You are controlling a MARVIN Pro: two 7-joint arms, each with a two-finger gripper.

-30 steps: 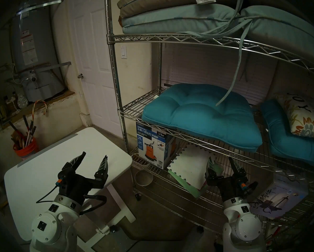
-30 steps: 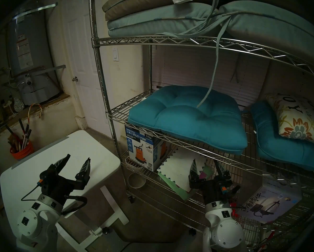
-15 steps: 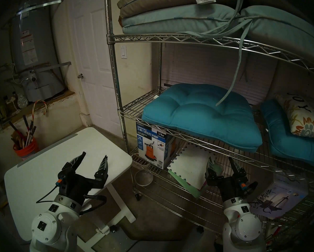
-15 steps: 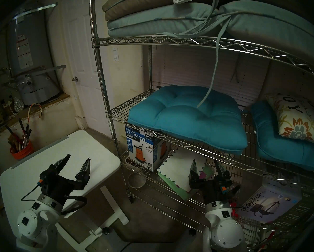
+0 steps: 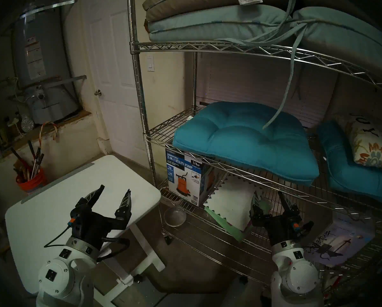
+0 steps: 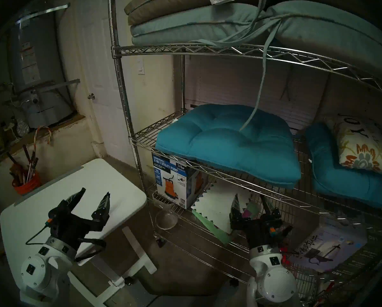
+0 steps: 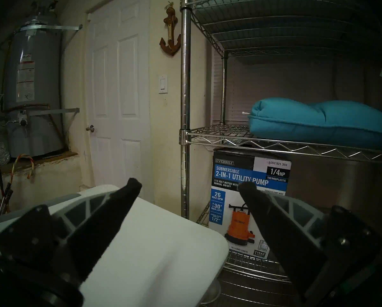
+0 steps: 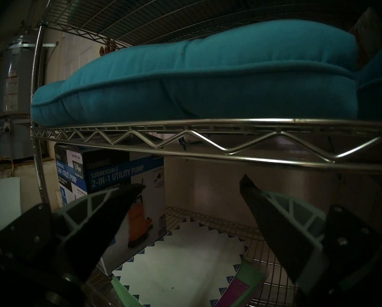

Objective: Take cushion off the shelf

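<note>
Teal fabric filled the centre of your head view: the cushion [image 5: 243, 140] lay flat on the middle tier of the shelf [image 5: 241, 169], its front edge stopping just behind the zigzag rail, which left you a soft lip to reach from the front. 1 pale tie strap [image 5: 281, 100] hung from the cushions on the tier above and its tip hung in the air above the teal top.

Your left gripper [image 5: 114, 192] sat at the lower left of the frame above the white tabletop [image 5: 52, 202], jaws spread and empty, likely parked there because that bare surface is the natural place to set the cushion down. Your right gripper [image 5: 268, 194] sat at the lower right, below the cushion's tier and in front of the lower tier, jaws spread and empty too; in its wrist view the cushion's piped edge [image 8: 185, 69] ran across the upper half of the frame, above the rail. It looked staged to rise to that edge. Neither touched the cushion.

Against the frames from 1 s and 0.5 s before, both arms and the cushion kept the same places. Only the picture changed: it was slightly more blurred at the right and left edges, including around the floral pillow [image 5: 371, 144] on the right.
</note>
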